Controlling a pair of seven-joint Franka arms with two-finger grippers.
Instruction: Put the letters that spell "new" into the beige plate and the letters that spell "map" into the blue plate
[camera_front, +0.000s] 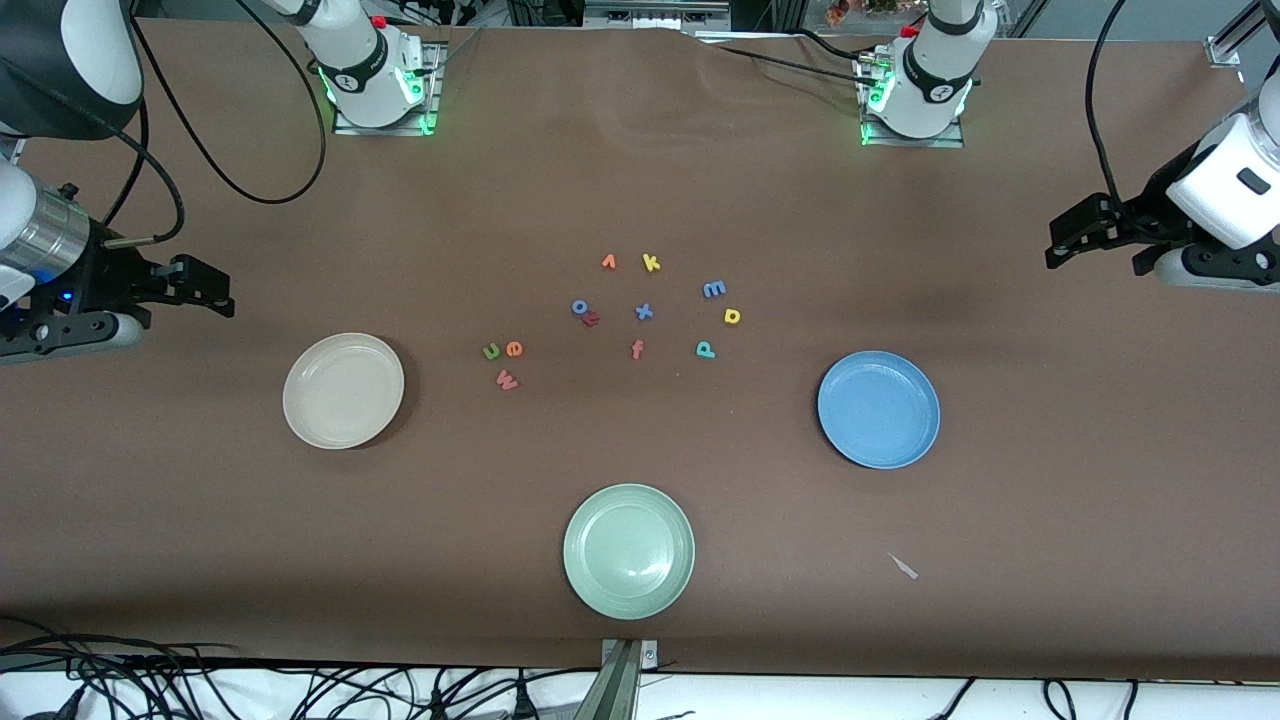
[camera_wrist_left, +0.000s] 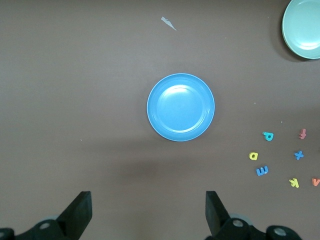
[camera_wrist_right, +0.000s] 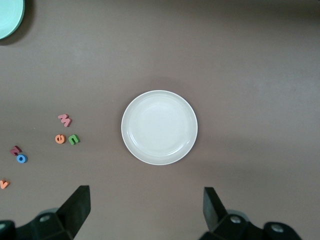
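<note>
- Letters for "new": olive n (camera_front: 491, 351), orange e (camera_front: 513, 348), salmon w (camera_front: 507, 380), close together on brown table cloth (camera_front: 200, 520), between beige plate (camera_front: 343, 391) and middle heap.
- Letters for "map": blue m (camera_front: 714, 289), yellow a (camera_front: 732, 316), teal p (camera_front: 705, 349), not far from blue plate (camera_front: 879, 409).
- All three plates empty, smooth, shallow-rimmed.
- Small, thin foam: probably best pinched low, one at a time, away from neighbours.
- Left gripper (camera_front: 1090, 240), right gripper (camera_front: 190, 290): spread wide, holding nothing, waiting high over table ends.

Robotics lab. Two arm bases (camera_front: 375, 75) bolted along edge of table (camera_front: 1050, 480) covered in brown cloth, green status lights lit. Loose cables (camera_front: 200, 680) trailed past table edge; metal framing stood near bases.
</note>
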